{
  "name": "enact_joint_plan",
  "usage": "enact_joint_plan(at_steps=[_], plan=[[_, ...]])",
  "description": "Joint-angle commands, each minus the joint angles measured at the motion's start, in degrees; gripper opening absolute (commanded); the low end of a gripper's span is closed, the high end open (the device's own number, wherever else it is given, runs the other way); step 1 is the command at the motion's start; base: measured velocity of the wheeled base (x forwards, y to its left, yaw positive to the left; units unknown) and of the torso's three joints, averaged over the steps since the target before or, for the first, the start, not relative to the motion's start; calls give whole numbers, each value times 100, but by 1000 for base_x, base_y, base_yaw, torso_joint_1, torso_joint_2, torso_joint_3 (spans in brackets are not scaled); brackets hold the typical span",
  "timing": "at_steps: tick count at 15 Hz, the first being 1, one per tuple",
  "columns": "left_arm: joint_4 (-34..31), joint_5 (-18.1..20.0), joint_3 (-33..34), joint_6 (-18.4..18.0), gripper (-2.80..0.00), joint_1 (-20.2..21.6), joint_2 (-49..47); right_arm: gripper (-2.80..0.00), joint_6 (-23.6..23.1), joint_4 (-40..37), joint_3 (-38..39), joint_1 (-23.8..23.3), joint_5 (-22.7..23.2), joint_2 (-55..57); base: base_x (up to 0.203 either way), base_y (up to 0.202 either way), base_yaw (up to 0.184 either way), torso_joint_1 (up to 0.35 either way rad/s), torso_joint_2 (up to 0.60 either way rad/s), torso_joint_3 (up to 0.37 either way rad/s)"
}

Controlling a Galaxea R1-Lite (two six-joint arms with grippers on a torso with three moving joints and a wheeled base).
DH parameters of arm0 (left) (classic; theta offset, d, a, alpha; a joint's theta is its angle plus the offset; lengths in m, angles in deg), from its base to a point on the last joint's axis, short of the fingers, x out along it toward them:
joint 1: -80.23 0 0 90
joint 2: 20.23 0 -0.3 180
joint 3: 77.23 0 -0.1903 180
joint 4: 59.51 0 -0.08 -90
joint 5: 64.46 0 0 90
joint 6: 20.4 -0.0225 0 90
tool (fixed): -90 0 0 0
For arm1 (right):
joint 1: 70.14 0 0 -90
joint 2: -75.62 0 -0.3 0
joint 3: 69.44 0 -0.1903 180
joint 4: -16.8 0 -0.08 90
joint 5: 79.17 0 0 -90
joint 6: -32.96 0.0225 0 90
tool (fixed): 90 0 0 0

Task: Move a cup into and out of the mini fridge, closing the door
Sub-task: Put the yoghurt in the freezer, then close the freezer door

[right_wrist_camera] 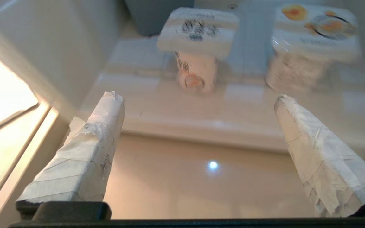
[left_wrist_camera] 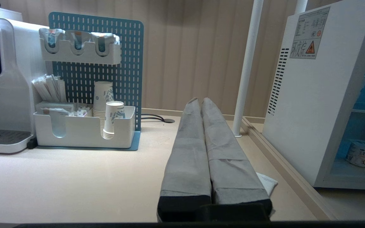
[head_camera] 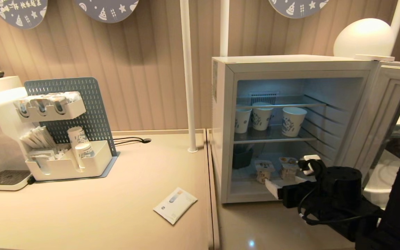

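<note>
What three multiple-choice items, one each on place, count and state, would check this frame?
1. Where do the yogurt cups stand? A fridge floor B middle shelf C counter
2. How many paper cups are on the middle shelf? A one B three C five
3. The door is: A shut B open C removed

A: they sit on the mini fridge floor, below the shelf.
B: three stand side by side.
B: it swings out to the right, near the open right end effector.
</note>
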Motion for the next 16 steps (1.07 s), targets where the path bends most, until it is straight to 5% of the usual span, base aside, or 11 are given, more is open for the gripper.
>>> enact_joint_plan(at_steps=[1, 2, 5, 10, 14, 16], plan=[[13, -5, 229, 5, -280, -3, -9, -79, 6, 376, 507, 11, -8, -319, 0, 0, 0, 0, 0, 0], [13, -5, 229, 5, -280, -1, -9, -280, 9, 660, 803, 9, -24, -415, 0, 0, 0, 0, 0, 0], [13, -5, 229, 5, -280, -2, -9, -280, -8, 927, 1639, 13, -102, -993, 0, 0, 0, 0, 0, 0], [13, -5, 229, 5, -280, -3, -9, -280, -227, 556, 1751, 69, -1140, -2899, 0, 0, 0, 0, 0, 0], [13, -5, 229, 5, -280, 2, -9, -280, -682, -1213, 917, 464, -2564, -4618, 0, 0, 0, 0, 0, 0], [13, -5, 229, 5, -280, 3, -2, -280, -832, -2660, 233, 774, -3713, -5449, 0, 0, 0, 0, 0, 0]])
